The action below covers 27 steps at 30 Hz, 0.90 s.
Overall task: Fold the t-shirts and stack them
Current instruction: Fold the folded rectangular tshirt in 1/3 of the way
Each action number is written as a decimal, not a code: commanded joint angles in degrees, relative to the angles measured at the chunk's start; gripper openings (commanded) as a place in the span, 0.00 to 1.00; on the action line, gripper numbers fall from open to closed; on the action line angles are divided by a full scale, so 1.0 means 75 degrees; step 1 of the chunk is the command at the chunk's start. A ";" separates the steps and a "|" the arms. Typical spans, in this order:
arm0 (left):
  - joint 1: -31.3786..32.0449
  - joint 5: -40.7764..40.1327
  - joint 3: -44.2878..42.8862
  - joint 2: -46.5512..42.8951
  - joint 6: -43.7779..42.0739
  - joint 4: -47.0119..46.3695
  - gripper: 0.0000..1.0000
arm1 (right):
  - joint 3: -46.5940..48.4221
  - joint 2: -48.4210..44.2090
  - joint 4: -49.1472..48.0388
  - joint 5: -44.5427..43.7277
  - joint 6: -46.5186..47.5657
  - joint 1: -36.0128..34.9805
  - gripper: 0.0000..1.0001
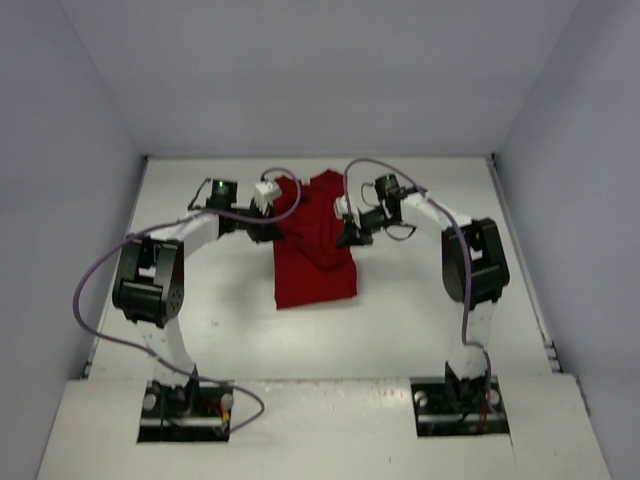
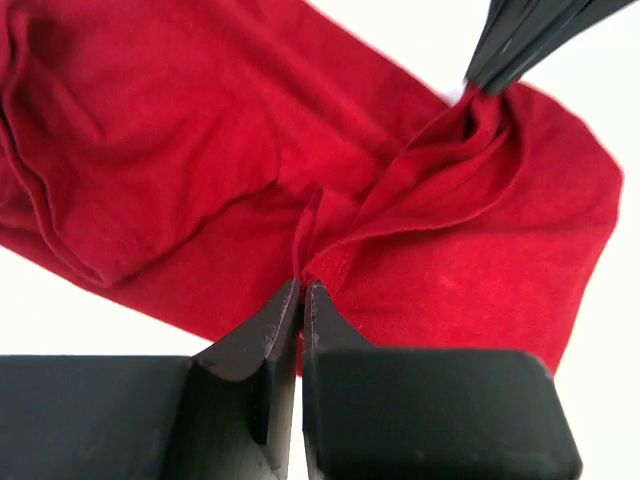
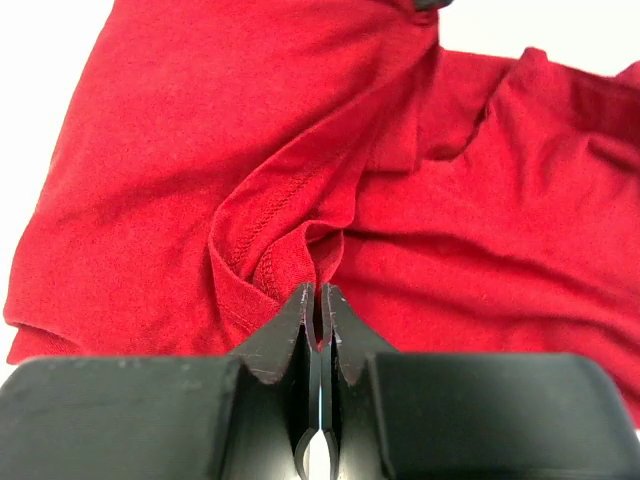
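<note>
A dark red t-shirt [image 1: 312, 250] lies partly folded at the middle of the white table, its lower part flat and its upper part bunched between the two arms. My left gripper [image 1: 268, 228] is shut on a pinch of cloth at the shirt's left edge; the wrist view shows the t-shirt [image 2: 180, 150] pulled into creases at my left gripper [image 2: 302, 284]. My right gripper [image 1: 350, 236] is shut on the shirt's right edge, where a stitched hem of the t-shirt [image 3: 250, 150] folds into my right gripper [image 3: 318, 290]. The right gripper's fingers [image 2: 520, 40] show in the left wrist view.
Grey walls [image 1: 70, 150] enclose the white table [image 1: 400, 320] on three sides. Purple cables [image 1: 100, 270] loop off both arms. The arm bases [image 1: 185, 405] sit in cut-outs at the near edge.
</note>
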<state>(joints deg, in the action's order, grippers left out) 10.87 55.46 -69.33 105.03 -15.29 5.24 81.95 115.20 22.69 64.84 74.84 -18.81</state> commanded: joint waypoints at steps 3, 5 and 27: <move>-0.0137 0.0046 -0.0609 0.0189 -0.0148 0.0243 0.00 | 0.0536 0.0181 0.0043 0.0517 -0.0792 0.0190 0.00; -0.0144 -0.0121 -0.0718 0.0204 -0.0318 0.0462 0.00 | 0.0628 0.0233 0.0033 0.0576 -0.0916 0.0261 0.00; -0.0219 -0.1258 -0.2291 0.1102 -0.0479 0.1770 0.67 | 0.2074 0.1458 0.0021 0.0490 -0.2139 0.0489 0.67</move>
<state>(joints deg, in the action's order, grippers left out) 9.67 46.62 -85.86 116.15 -20.39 17.33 94.50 126.79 22.51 67.58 62.13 -15.73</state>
